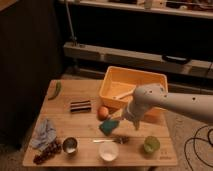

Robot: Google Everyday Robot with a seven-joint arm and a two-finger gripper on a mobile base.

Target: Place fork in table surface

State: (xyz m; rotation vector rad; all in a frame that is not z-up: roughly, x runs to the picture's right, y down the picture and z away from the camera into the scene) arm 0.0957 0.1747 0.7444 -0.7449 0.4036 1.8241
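While the light-brown wooden bench (90,131) bears a yellow-orange plastic bin (111,85), the gripper (125,119) hangs just before it, jaws apart; farther from the bin lies the slim silvery metal fork (106,141), likely stiff, light, slippery: pinch mid-handle.

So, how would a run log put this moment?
gripper: over table, beside bin | jaws: open | fork: on table
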